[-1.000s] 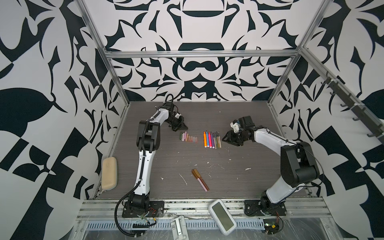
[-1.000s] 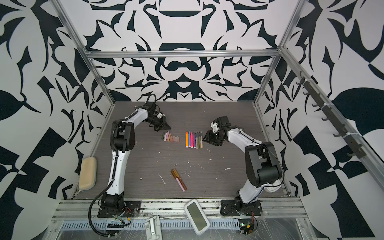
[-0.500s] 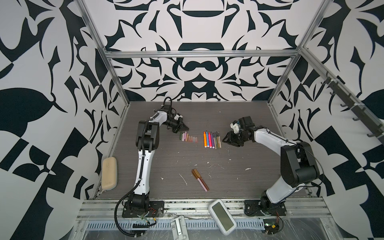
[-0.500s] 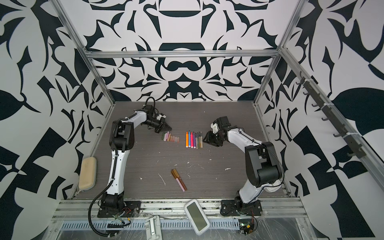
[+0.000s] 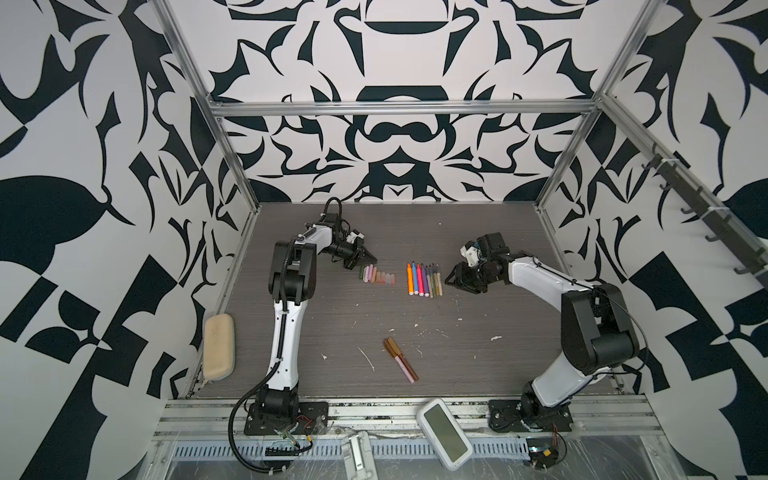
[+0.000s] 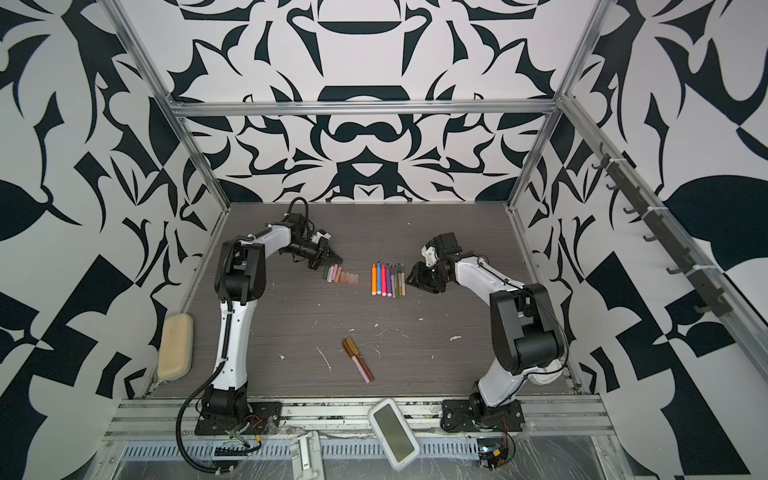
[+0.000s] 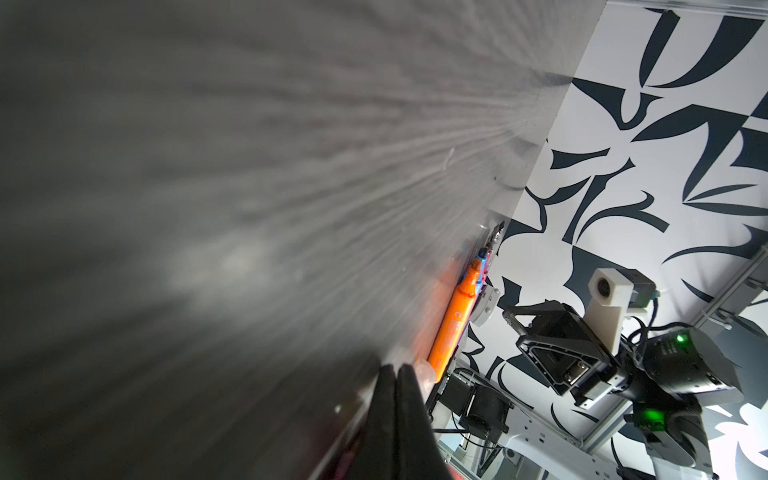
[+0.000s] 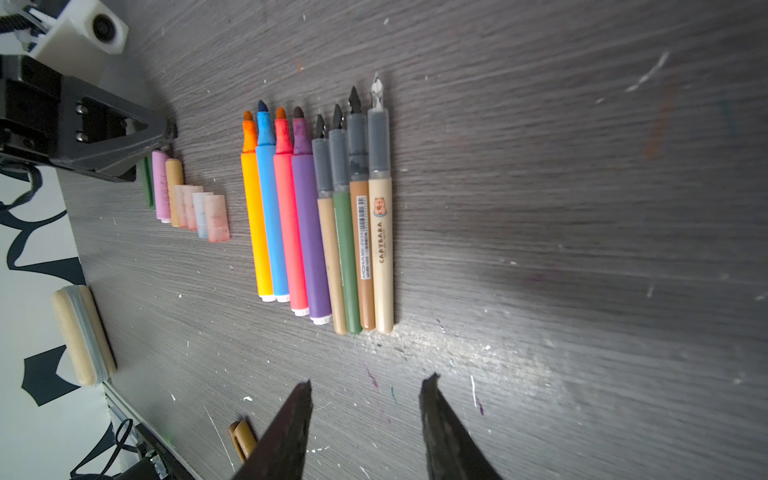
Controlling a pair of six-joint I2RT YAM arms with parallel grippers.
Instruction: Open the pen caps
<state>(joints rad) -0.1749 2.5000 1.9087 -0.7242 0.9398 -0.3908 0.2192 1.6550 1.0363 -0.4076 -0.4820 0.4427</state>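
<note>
The left gripper (image 5: 370, 262), jaws clenched on nothing, is at the end of the row of caps (image 5: 378, 277), by the green one. That suggests tidying, not pulling. Eight pens (image 5: 423, 279) lie bare-tipped at three o'clock of the caps. The right gripper (image 5: 452, 279) waits beyond them, jaws parted and empty. Two stray pens (image 5: 401, 360) at six o'clock look still capped.

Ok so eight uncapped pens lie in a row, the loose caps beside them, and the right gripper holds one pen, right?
No: the right gripper holds nothing. The right wrist view shows its jaws open over the table, short of the pens. The eight uncapped pens in a row and the caps beside them are correct.
</note>
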